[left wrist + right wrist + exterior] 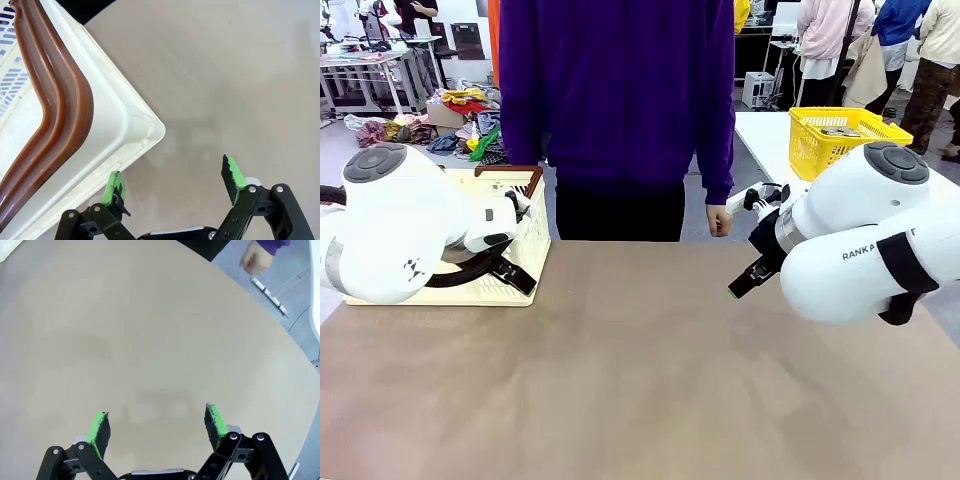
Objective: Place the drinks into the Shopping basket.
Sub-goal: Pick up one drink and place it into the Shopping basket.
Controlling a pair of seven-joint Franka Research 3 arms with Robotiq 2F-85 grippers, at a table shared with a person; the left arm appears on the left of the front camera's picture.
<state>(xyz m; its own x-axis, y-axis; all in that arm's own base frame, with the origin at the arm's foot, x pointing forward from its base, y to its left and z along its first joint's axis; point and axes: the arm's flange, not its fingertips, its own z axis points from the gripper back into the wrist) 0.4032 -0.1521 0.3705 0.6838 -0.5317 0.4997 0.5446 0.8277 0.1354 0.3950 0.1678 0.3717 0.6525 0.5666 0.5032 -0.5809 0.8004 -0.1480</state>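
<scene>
The drinks are out of view. The Shopping basket (525,245), cream-white with a brown rim, stands at the table's far left, partly behind my left arm (400,220). In the left wrist view its corner (135,125) and brown handle (60,105) lie to the upper left. My left gripper (172,172) hangs open over the bare table just beside that corner, nothing between its green pads. My right gripper (156,415) is also open, over bare tabletop on the right side, holding nothing.
A person in a purple top stands at the far edge, one hand (719,220) hanging by the table, seen as a hand (257,257) in the right wrist view. A yellow basket (820,140) sits on another table at the back right. My right arm (860,240) fills the right side.
</scene>
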